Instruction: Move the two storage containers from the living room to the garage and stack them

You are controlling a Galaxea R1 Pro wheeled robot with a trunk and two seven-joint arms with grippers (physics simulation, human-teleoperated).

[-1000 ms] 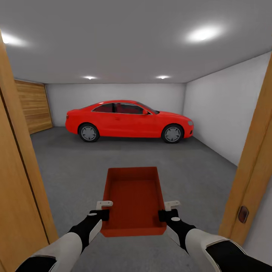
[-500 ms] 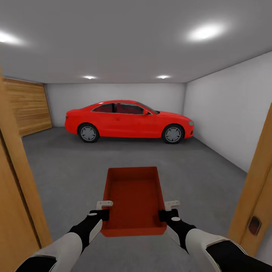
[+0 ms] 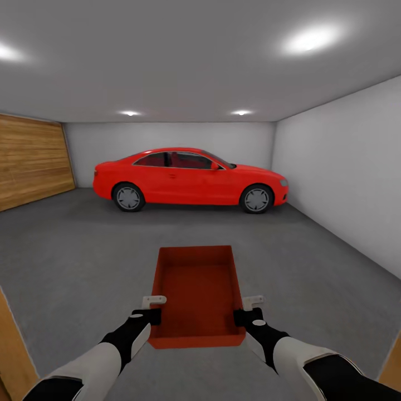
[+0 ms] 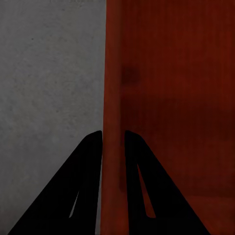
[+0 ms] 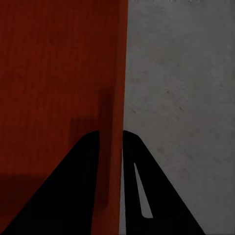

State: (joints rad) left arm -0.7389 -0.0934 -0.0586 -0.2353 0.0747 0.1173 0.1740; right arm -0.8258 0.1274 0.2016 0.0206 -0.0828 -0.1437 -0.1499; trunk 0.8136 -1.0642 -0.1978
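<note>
One orange-red storage container [image 3: 196, 295], open-topped and empty, hangs in front of me above the grey concrete floor [image 3: 83, 250] of the garage. My left gripper [image 3: 153, 311] is shut on its left wall, and the left wrist view has that wall [image 4: 113, 98] pinched between the black fingers [image 4: 90, 161]. My right gripper [image 3: 245, 311] is shut on the right wall [image 5: 115, 98], held the same way between its fingers [image 5: 132, 166]. The second container is out of view.
A red car [image 3: 189, 178] is parked across the far end. A wood-slat garage door [image 3: 30, 167] lines the left wall, and a white wall [image 3: 345, 184] runs along the right. Orange door-frame edges [image 3: 11, 345] sit at the lower corners. Open concrete lies ahead.
The view has moved forward through the doorway: the wooden door frames slid out to the picture's edges. The container and both grippers keep the same hold.
</note>
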